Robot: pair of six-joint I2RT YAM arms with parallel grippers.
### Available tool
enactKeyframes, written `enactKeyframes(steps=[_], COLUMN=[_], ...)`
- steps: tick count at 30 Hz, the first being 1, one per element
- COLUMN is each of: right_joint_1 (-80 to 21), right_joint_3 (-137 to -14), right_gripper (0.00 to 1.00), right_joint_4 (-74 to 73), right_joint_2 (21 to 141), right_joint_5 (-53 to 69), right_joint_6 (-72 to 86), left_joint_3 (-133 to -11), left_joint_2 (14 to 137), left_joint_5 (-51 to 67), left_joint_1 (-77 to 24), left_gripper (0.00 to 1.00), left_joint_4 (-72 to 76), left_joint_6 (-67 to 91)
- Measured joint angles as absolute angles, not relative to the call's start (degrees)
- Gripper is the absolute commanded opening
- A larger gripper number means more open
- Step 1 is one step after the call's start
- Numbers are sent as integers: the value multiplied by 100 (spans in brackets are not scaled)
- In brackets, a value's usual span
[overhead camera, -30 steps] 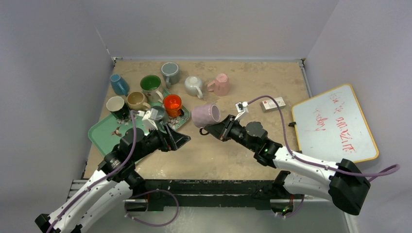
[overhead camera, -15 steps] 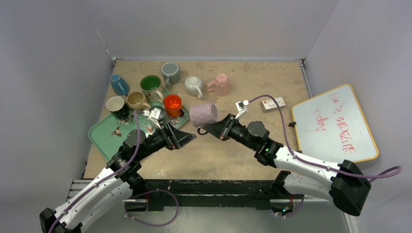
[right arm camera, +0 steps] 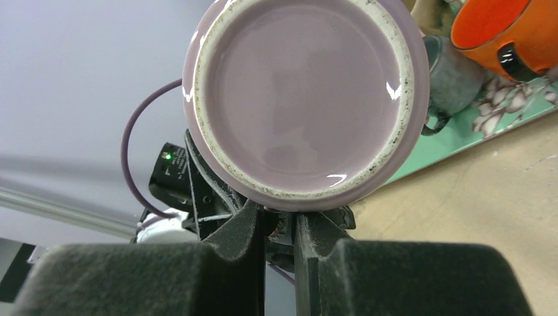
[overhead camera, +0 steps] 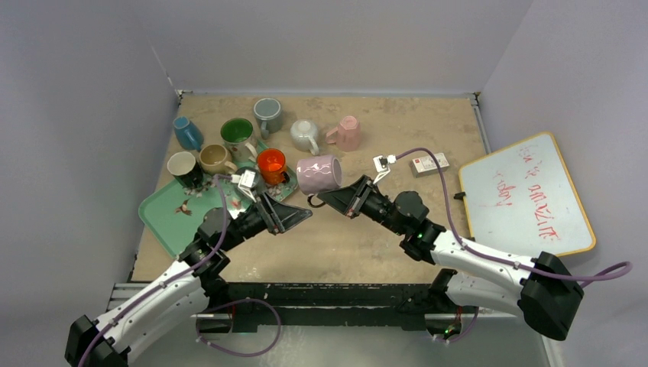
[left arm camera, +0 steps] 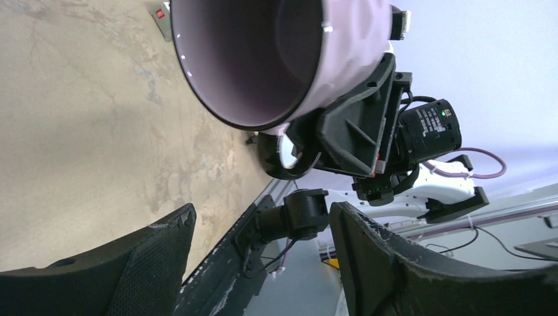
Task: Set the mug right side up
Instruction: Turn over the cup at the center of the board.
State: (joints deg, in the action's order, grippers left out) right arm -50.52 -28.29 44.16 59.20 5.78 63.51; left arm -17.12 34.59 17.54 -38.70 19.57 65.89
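- Now, the right claw (right arm camera: 279, 220) is pinched tight on the handle of the mug (overhead camera: 319, 173). It holds the lilac mug in the air on its side, base toward its own camera and mouth toward the left arm.
- The left claw (left arm camera: 263, 217) has its jaws apart with nothing between them. It sits near the mug's rim, a little below it.
- The step in hand looks like a mid-air turn or hand-off — the mug is halfway between upside down and upright.
- The next move calls for the left jaws to close on the mug's handle, and then for the right claw to let go. The mug then has to go down base first onto bare table.
- The table (overhead camera: 428, 138) is sandy brown and mottled. A green tray (overhead camera: 164, 218) lies at its left, with other cups (overhead camera: 237, 131) on and around it — an orange cup (overhead camera: 270, 163) nearest the mug.
- A whiteboard (overhead camera: 527, 195) lies off the right edge, and plain pale walls (overhead camera: 328, 46) close in the table.
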Motion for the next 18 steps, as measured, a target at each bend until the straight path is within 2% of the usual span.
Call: enactKeyframes(steps=[9,13,18], right_joint_1=[-5068,-5074,-5096], right_joint_3=[-2877,-2947,-3011], right_gripper=[0,0,0], right_joint_4=[4764,5035,5389], right_joint_2=[6066,6298,6495], right_joint_5=[1039,1347,1599], right_joint_6=[6523,6608,6733], left_joint_3=[-1712,-1712,-1712], left_joint_2=[3981,4263,4436], left_joint_5=[2246,2510,2770], left_joint_1=[-3870,-3870,-3870], left_gripper=[57,47,45], left_joint_4=[3321,3767,4145], left_joint_6=[6689,6700,6805])
